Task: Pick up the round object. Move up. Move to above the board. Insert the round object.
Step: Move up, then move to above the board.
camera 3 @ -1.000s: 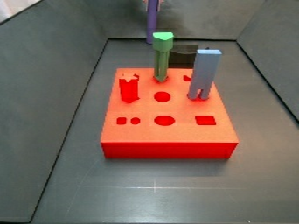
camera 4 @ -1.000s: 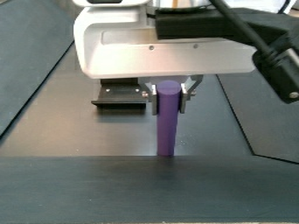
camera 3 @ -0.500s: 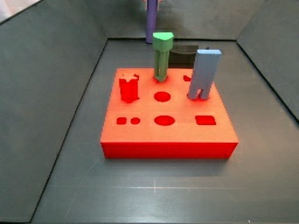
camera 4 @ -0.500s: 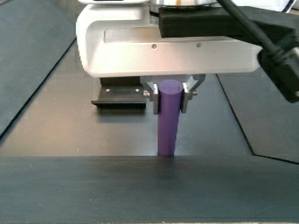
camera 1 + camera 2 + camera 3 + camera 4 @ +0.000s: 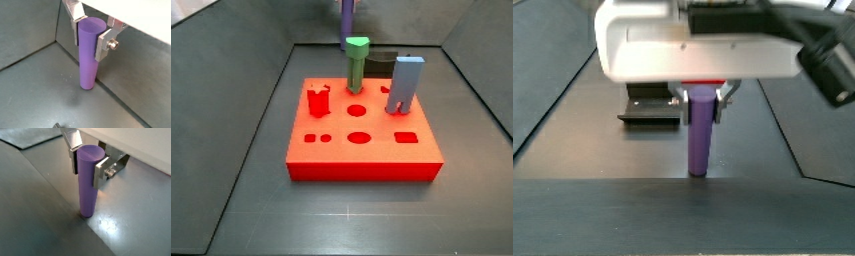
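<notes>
The round object, a tall purple peg [image 5: 87, 55], stands upright between the gripper's fingers [image 5: 103, 45]. My gripper [image 5: 90, 37] is shut on its upper end, as both wrist views show [image 5: 87, 164]. The peg's lower end is at or just above the grey floor; I cannot tell if it touches. In a side view the peg [image 5: 702, 130] hangs under the white gripper body [image 5: 700, 45]. In a side view the peg [image 5: 346, 15] shows at the back, behind the red board [image 5: 372, 160], whose round hole [image 5: 360, 137] is open.
A green pointed-top peg [image 5: 356, 63] stands in the board's far row and a grey-blue rectangular peg [image 5: 405, 85] in its middle row. The dark fixture [image 5: 651, 108] stands on the floor behind the gripper. Sloping grey walls close in the floor on both sides.
The gripper body and the purple peg have shifted slightly in a side view, and a thin red strip now shows under the gripper body. The board and other pegs have not moved.
</notes>
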